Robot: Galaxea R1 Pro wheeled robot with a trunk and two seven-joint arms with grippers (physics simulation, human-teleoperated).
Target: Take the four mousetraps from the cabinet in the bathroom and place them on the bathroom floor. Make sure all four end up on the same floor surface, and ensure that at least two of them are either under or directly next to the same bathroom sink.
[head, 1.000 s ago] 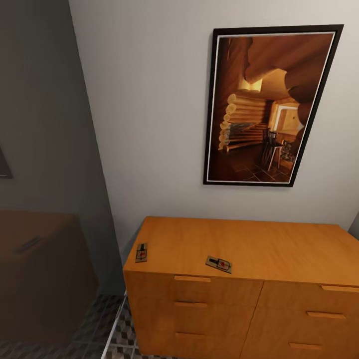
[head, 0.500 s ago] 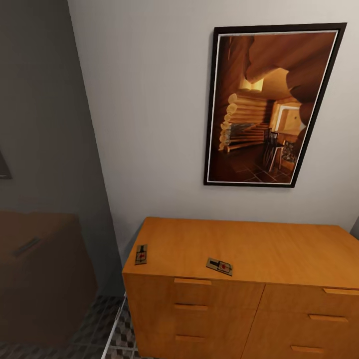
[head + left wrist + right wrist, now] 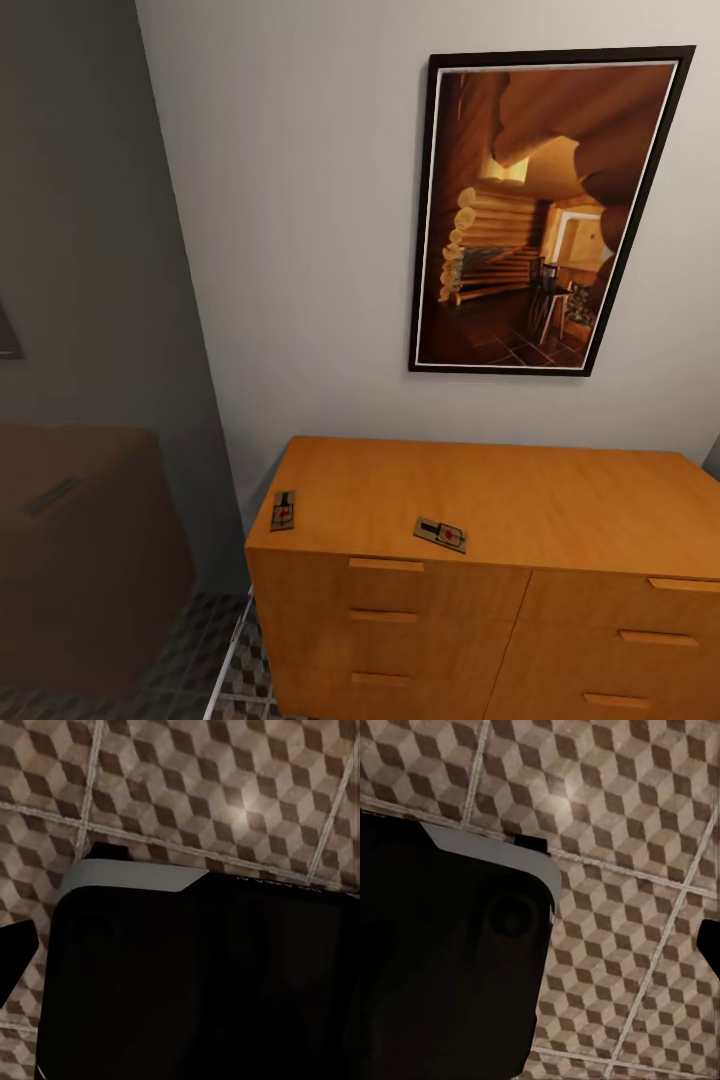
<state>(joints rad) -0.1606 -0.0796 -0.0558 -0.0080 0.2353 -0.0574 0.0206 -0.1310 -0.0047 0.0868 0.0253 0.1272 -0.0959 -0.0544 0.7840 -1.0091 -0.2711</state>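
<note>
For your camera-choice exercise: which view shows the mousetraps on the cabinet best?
The head view: two mousetraps lie flat near the front edge of the cabinet top. Both wrist views look down at the cube-patterned floor and dark robot parts.

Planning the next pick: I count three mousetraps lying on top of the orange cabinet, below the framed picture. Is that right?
Not quite. The head view shows two mousetraps on top of the cabinet, not three: one at its left front corner and one nearer the middle of the front edge. Both lie flat, below the framed picture.
</note>
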